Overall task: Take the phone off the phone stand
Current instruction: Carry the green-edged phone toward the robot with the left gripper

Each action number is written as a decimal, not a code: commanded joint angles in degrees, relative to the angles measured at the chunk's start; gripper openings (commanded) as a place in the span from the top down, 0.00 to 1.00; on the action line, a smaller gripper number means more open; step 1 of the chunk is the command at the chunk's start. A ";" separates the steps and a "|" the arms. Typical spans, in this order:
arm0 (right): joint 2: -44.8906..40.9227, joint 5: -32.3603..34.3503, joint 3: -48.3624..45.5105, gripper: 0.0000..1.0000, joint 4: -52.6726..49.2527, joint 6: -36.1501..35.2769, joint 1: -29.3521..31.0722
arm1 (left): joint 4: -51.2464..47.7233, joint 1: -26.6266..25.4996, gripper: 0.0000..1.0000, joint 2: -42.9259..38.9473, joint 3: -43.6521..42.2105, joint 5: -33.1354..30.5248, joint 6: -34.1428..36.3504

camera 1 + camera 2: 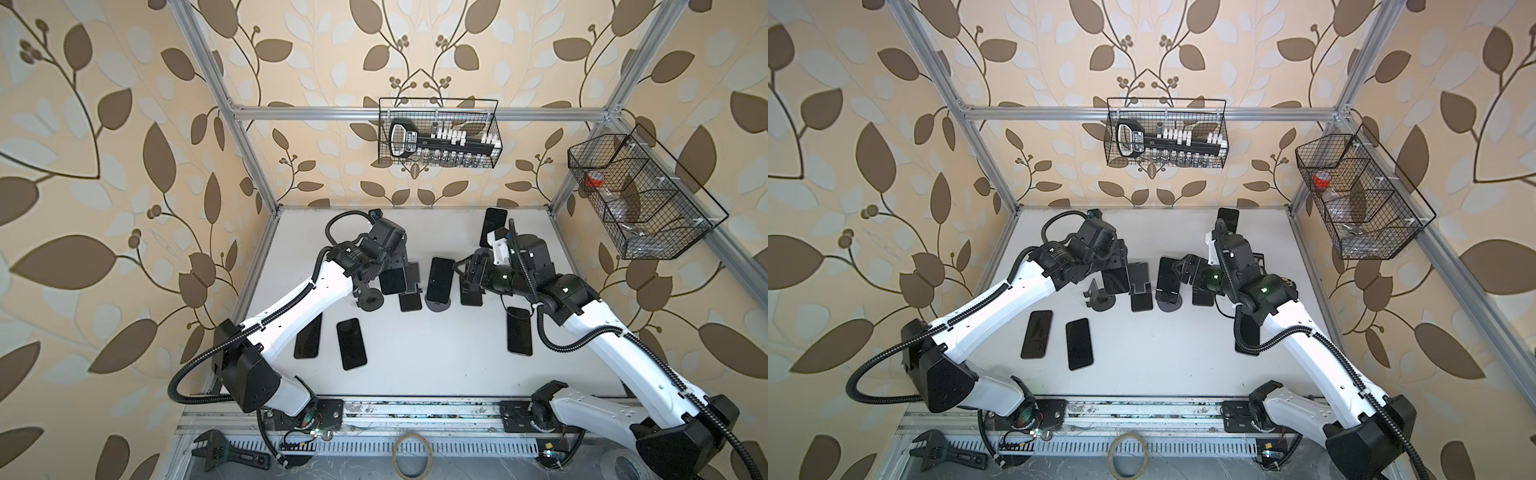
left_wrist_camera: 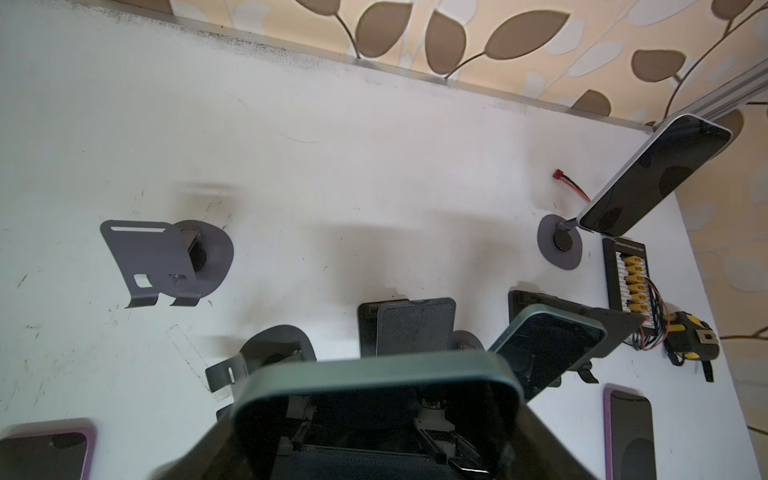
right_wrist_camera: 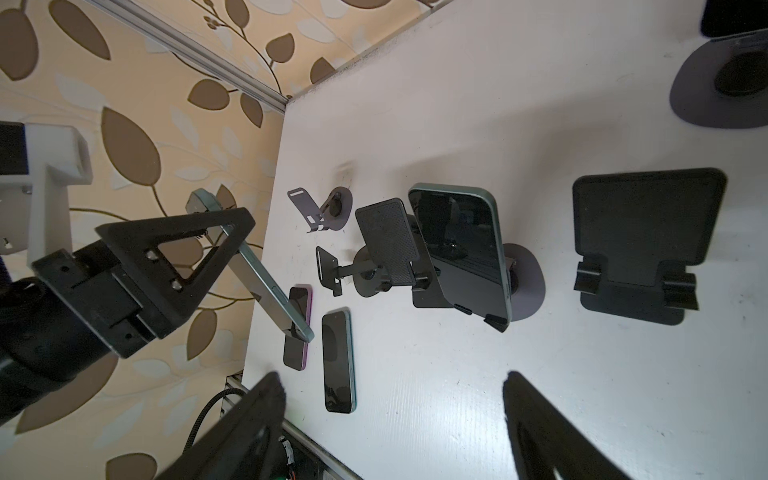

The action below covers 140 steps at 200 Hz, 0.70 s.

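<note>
My left gripper (image 1: 394, 266) is shut on a dark phone (image 1: 392, 281) with a green rim and holds it tilted above the table. In the left wrist view this phone (image 2: 374, 370) fills the foreground and hides the jaws. The right wrist view shows it edge-on (image 3: 266, 286) under one of the left fingers (image 3: 187, 241). Just below it stands an empty round-based phone stand (image 2: 270, 353). My right gripper (image 3: 395, 419) is open over bare table, close to a second phone (image 1: 440, 278) that leans on a round-based stand (image 1: 438, 308).
A third phone (image 1: 494, 222) sits on a stand at the back right. Empty folding stands (image 1: 411, 276) (image 3: 644, 232) flank the middle one. Phones lie flat at the front left (image 1: 307, 336) (image 1: 352, 344) and right (image 1: 519, 331). A connector board (image 2: 627, 274) lies near the right edge.
</note>
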 commanded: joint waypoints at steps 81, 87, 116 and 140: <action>5.18 2.76 3.54 0.17 2.82 1.62 8.51 | -1.17 0.21 0.51 -7.52 -4.88 7.19 -2.84; 5.26 3.02 3.62 0.17 2.87 1.78 8.96 | -1.18 0.22 0.51 -7.93 -5.39 7.32 -3.06; 5.09 3.92 3.38 0.17 3.00 2.32 10.39 | -1.44 0.27 0.51 -10.17 -8.27 7.81 -4.08; 4.92 4.69 3.08 0.17 3.00 2.59 11.42 | -2.13 0.21 0.52 -11.72 -10.35 8.69 -5.17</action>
